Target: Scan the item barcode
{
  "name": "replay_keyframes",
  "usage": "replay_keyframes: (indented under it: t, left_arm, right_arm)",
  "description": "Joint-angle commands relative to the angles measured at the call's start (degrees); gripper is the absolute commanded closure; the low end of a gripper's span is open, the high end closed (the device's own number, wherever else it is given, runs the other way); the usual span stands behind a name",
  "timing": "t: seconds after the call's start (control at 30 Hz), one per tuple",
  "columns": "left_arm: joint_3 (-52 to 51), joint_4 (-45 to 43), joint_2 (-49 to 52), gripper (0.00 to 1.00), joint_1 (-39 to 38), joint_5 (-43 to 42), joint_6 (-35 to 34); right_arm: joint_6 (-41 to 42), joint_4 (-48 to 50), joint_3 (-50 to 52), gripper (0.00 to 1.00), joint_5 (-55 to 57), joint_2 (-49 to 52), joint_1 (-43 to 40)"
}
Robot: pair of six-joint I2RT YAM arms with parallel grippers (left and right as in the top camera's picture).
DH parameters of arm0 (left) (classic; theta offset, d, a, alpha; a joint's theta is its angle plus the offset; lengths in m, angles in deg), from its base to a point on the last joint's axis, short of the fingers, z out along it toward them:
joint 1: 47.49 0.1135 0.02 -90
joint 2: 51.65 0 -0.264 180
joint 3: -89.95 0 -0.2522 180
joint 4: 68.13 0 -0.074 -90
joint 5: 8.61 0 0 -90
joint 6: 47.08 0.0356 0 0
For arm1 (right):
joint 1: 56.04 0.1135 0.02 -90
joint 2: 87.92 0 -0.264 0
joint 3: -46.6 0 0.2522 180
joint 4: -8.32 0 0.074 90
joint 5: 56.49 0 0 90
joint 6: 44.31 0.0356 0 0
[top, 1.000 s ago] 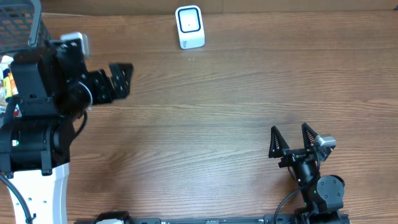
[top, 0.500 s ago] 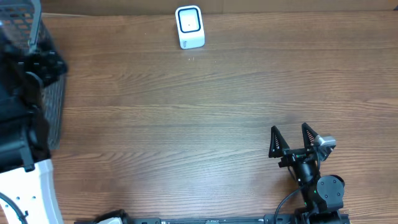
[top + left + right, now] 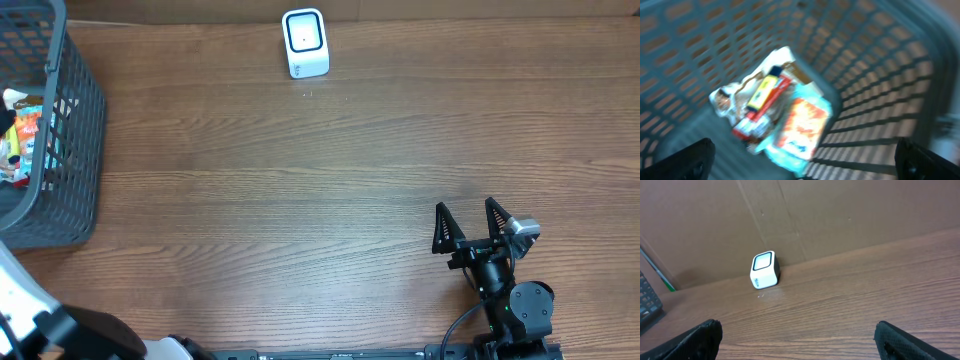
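Grey basket (image 3: 85, 130) — packets (image 3: 800, 125) inside (mesh walls); scanner (image 3: 305, 43) apart.

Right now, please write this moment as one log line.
left tool: open, over grey mesh basket holding colourful packets | right tool: open, empty | white box-shaped scanner: nothing in front

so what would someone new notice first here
The grey basket at the left edge of the table, with bright packets heaped inside it. Then the white scanner standing alone at the far edge, and the right gripper open and empty at the near right.
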Motion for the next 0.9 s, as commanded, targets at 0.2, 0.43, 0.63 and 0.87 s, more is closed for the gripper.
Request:
replay_keyframes:
  t: [0.2, 0.43, 0.63, 0.87]
  left_arm:
    - [0.61, -1.40, 10.03, 0.07, 0.26, -1.53, 14.84]
    - [0.61, -0.59, 17.27, 0.03, -3.34, -1.36, 18.34]
    - [0.61, -0.98, 19.26, 0.00, -7.32, 5.70, 20.44]
    - [0.59, -0.98, 21.03, 0.05, -8.26, 9.07, 19.98]
  right_arm:
    - [0.07, 0.37, 0.61, 0.00, 0.68, -0.37, -0.46]
    - [0.07, 0.35, 0.61, 0.00, 0.70, -0.37, -0.46]
    - [0.07, 0.37, 0.61, 0.00, 0.70, -0.37, -0.46]
    - [0.07, 0.37, 0.61, 0.00, 0.70, -0.37, -0.46]
